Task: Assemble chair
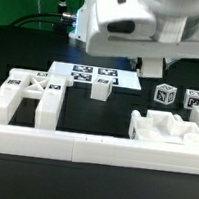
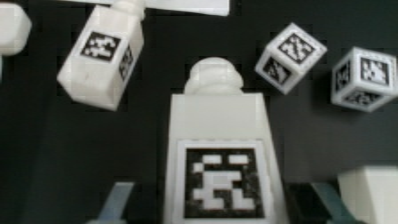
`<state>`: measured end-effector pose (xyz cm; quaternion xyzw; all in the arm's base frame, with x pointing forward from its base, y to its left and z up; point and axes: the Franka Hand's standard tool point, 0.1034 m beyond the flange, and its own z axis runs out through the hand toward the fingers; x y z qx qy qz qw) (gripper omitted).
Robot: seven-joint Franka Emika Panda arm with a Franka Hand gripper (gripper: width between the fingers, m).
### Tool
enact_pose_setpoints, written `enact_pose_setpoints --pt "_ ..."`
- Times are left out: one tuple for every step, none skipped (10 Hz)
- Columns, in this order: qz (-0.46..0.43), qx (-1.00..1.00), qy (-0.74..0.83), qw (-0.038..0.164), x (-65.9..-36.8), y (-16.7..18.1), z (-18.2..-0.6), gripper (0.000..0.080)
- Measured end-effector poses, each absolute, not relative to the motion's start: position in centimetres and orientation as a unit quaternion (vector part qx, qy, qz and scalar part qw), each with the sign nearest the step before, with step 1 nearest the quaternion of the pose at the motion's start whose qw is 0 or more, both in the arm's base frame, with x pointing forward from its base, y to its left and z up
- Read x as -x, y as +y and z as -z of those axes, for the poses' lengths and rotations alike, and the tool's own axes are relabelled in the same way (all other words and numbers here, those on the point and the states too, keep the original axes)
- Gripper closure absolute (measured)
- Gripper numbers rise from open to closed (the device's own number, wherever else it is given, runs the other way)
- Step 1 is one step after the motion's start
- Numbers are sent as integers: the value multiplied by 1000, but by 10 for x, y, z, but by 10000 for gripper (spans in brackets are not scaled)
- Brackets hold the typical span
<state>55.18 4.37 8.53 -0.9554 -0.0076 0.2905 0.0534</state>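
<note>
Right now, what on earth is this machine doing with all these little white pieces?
A robot arm is putting together a small model chair from loose white parts. Its jaws are closed on one square post that bears a black-and-white tag. A second post and two tagged cubes lie loose on the black table. Two larger chair pieces sit apart, unjoined, behind a long white rail.
</note>
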Motion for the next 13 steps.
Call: enact_pose_setpoints --pt "-252 966 -5 51 -553 42 -84 515" --pt "-216 975 -2 49 -555 41 -84 515" --pt "-196 979 -2 48 -556 41 -85 515" --pt "-152 987 -17 46 -571 43 -89 515" --pt "-114 992 -28 42 -584 51 -102 515" --pt "-92 994 -43 36 -593 61 -112 515" --pt "-36 997 -52 35 -609 70 -116 515" --pt "3 998 -49 36 -612 68 -114 515" --pt "36 998 -48 33 -614 67 -113 515" --pt "96 994 -46 29 -619 65 -114 515" --pt "117 992 -44 28 -617 67 -112 515" --pt "160 985 -49 29 -625 81 -115 515" --pt "164 984 -60 30 -626 91 -111 515"
